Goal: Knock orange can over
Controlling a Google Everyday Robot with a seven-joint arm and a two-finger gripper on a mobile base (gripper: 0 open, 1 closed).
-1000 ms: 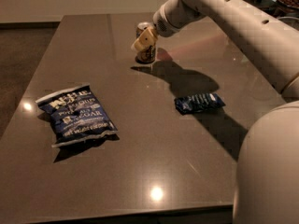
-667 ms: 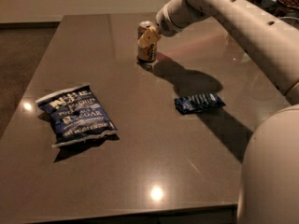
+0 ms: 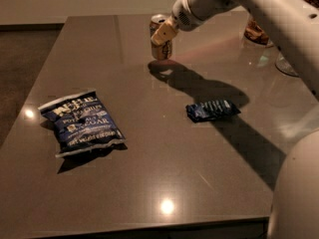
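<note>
The orange can (image 3: 161, 50) is held upright just above the dark table (image 3: 149, 173) at the back centre, its silver top (image 3: 158, 19) showing. My gripper (image 3: 164, 33) comes in from the upper right and sits right against the front upper part of the can, covering part of its body. The arm's shadow falls on the table just in front and to the right of the can.
A large blue chip bag (image 3: 82, 122) lies at the left. A small blue snack bag (image 3: 213, 109) lies right of centre. A brown container (image 3: 256, 31) and a glass item (image 3: 289, 63) stand at the back right. My arm spans the upper right.
The can was standing on the table a second ago and is now held upright just above it, slightly further right. My gripper has shifted a little to the right with it and stays against the can.
</note>
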